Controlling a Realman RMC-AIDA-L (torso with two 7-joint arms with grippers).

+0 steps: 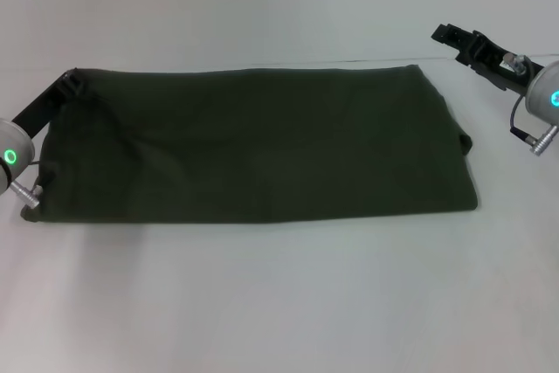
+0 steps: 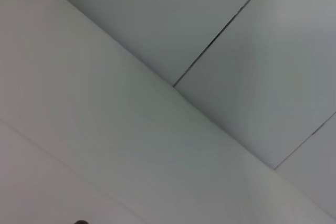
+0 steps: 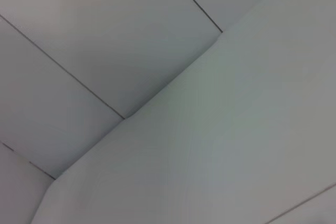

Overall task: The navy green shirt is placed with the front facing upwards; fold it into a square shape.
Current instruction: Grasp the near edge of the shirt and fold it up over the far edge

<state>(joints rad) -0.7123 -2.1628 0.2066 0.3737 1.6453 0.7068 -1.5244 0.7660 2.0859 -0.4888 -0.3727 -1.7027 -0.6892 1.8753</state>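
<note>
Navy green shirt (image 1: 262, 146) folded, long axis left-right; left gripper at its far-left corner; finger state of both grippers indiscernible.

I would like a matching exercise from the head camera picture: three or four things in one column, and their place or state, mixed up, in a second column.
Things:
1. navy green shirt
2. left tool
3. right tool
4. table

Places or states:
A. off the cloth, beyond the shirt's far corner on the robot's right
B. folded into a long dark band, lying flat
C. white surface under everything
D. at the shirt's far corner on the robot's left

Pairs: 1-B, 2-D, 3-A, 4-C
</note>
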